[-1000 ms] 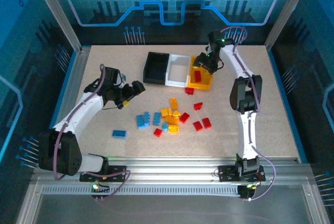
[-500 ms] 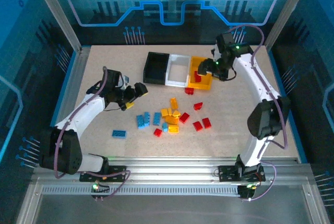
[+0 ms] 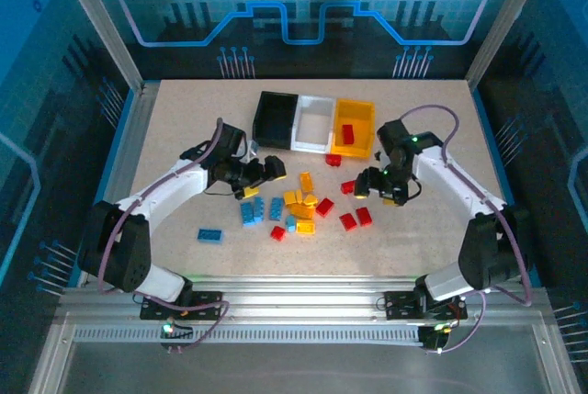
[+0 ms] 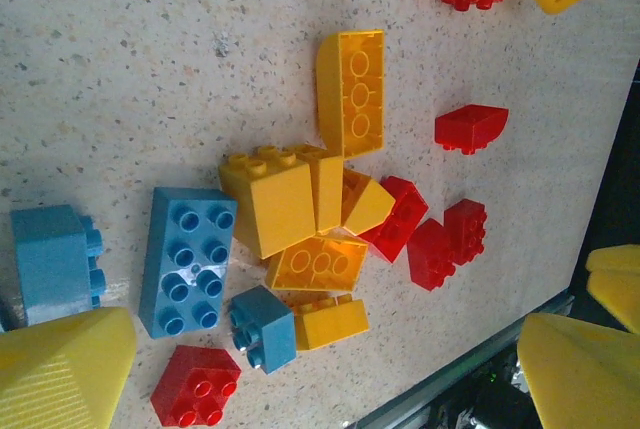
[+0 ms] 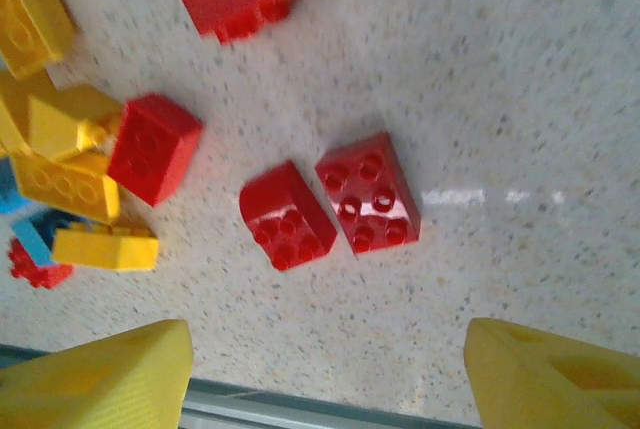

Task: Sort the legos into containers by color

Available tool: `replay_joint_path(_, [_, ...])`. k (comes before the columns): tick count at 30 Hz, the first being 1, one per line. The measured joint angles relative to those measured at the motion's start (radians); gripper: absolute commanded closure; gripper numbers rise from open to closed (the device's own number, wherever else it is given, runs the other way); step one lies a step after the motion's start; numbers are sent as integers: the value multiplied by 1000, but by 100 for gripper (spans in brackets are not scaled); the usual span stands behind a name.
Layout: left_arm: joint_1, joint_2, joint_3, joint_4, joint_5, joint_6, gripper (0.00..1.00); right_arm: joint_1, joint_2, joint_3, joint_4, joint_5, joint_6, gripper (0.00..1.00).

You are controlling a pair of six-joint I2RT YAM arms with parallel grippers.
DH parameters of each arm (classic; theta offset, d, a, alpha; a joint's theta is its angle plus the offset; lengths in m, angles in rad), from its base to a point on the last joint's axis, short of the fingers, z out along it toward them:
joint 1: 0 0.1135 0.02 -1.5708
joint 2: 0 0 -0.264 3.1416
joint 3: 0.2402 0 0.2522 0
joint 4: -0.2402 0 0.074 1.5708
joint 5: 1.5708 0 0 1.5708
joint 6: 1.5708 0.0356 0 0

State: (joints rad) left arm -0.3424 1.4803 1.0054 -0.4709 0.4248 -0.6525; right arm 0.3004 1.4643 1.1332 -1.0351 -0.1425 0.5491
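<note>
Top view: take the yellow pile at mid-bench as your landmark. The containers stand in a row beyond it, black, white, then yellow. One red lego lies inside the yellow one, and another sits on the bench just in front of it. Blue legos lie left of the pile and red legos to its right. Your left end effector hangs just beyond the pile's left side. Your right end effector hangs off the pile's right side.

Left wrist view: the left end effector has its fingers spread wide with nothing between them. The yellow pile sits mid-frame. A long blue brick touches its left side and a small blue one lies just below it. A red cluster presses against its right side.

Right wrist view: the right end effector is also spread and empty. Two red bricks lie side by side, almost touching, right of the yellow pile. A third red brick rests against the pile.
</note>
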Motion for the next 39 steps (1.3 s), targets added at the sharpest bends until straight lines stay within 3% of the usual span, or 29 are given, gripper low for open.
replay_joint_path(10, [-11,-70,-75,6,-7,-14,1,46,-16,-87,20,4,26,31])
replay_joint_path(39, [-13,-150,-119,-19,-46,-28,1,39,298,-45,107,65,-30,53])
